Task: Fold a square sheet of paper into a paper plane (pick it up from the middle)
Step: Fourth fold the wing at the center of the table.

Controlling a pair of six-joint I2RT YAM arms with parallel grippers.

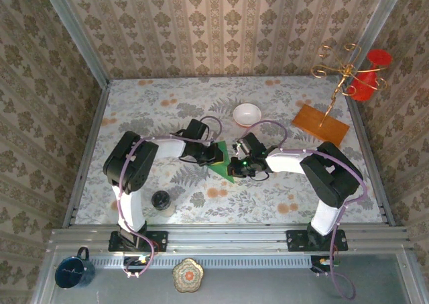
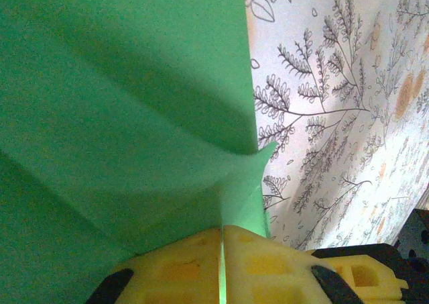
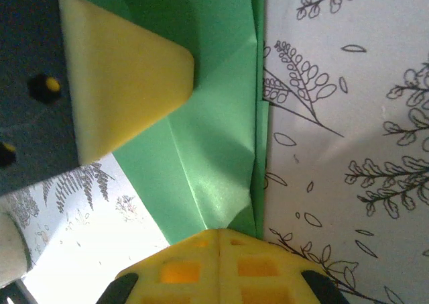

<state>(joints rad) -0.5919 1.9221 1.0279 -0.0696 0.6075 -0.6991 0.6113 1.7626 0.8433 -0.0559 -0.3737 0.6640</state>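
Paper like this thin bright-green square sheet of paper (image 1: 226, 173), partly creased and lying at the middle of the floral-patterned table (image 1: 288, 196) between my two arms, is in my judgement very light, soft and easy to crumple or tear. The left gripper (image 2: 221, 240) is pressed together on a flap of it and the right gripper (image 3: 218, 240) is closed on a folded corner. I would hold only near the creases, where the layers look stiffer, and pull gently.
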